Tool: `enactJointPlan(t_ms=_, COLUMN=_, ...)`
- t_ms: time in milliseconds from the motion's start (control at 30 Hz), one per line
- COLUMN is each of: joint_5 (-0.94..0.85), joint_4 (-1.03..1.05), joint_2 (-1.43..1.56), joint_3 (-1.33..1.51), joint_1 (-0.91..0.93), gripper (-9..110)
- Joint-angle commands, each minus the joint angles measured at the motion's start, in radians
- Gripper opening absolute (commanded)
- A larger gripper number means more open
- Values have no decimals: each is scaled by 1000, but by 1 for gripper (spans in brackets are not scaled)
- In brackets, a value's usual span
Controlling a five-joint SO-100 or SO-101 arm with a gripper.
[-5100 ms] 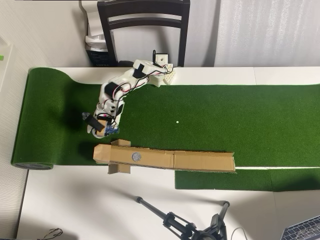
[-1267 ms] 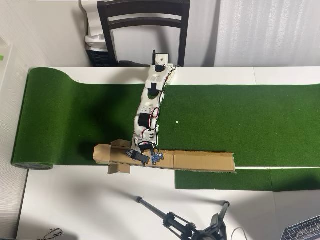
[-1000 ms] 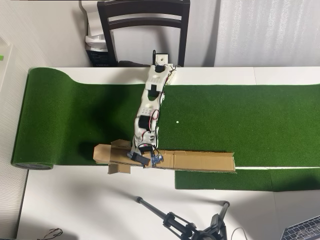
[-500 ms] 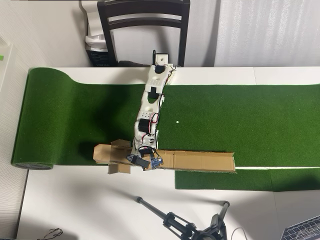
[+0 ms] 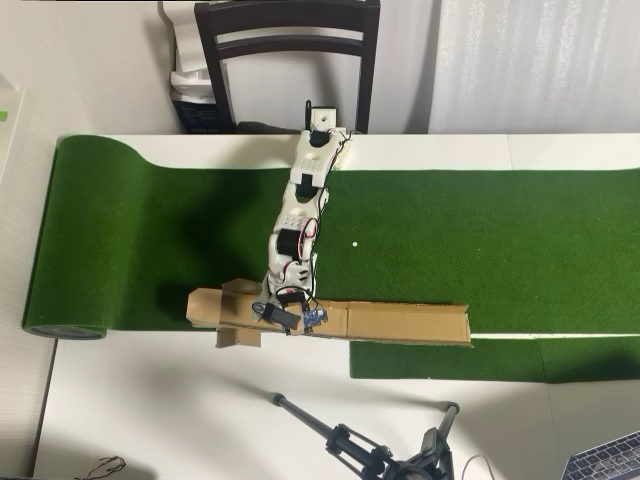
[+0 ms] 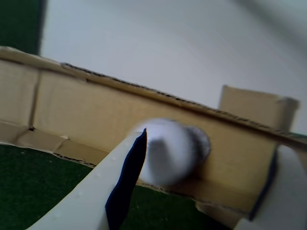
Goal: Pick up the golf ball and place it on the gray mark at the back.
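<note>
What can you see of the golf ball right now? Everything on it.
The golf ball shows only in the wrist view, blurred: a white, rounded, smooth-looking blob, dimples not resolvable. It sits over the gray mark, which peeks out at its right, on the tan cardboard channel. The tool's left finger overlaps its left side; the right finger stands clear of it, so the tool looks open. Contact cannot be told. In the overhead view the arm hides it.

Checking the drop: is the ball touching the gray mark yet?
Cannot tell. In the wrist view the blurred ball overlaps the mark; no contact or gap shows plainly.
</note>
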Motion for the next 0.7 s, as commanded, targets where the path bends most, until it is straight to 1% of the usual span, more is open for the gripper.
enactJointPlan(t_ms=0, joint_5=-31, joint_4=43, joint_2=84, joint_3=-158, joint_1=6, gripper=48)
enactJointPlan(t_ms=300, joint_5=-202, joint_4=52, joint_2=397, joint_3=-153, joint_1=32, gripper=48)
enactJointPlan(t_ms=467, joint_5=-213, joint_4=52, joint_2=497, joint_3=-137, joint_1=35, gripper=48)
enactJointPlan(t_ms=667, joint_5=-210, joint_4=54, joint_2=554, joint_3=12, joint_1=37, gripper=48)
